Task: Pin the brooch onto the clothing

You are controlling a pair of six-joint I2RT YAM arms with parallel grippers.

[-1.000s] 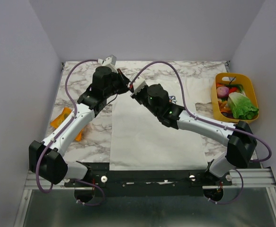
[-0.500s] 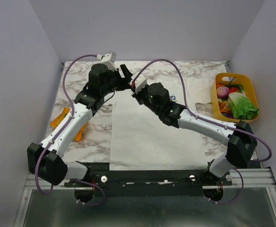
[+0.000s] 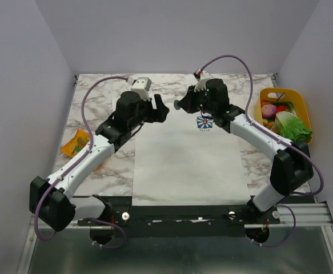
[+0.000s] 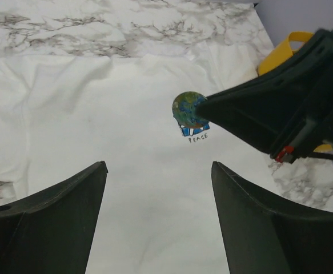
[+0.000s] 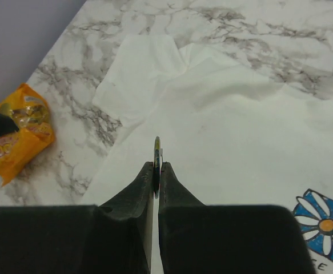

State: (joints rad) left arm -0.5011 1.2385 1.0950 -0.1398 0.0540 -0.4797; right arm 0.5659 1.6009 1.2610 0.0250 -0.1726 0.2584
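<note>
Jaws of the left gripper [image 4: 157, 166] stand wide and empty; those of the right gripper [image 5: 156, 166] pinch the brooch [image 4: 189, 109] over the T-shirt [image 3: 183, 160]. The left wrist view shows its round green face overlapping the flower print [image 4: 196, 130]; the right wrist view, only its thin edge.

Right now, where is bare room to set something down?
Free: the T-shirt, lower half between the arms; the table, far edge. Crowded: by the flower print, where the left gripper faces the right gripper holding the brooch.
</note>
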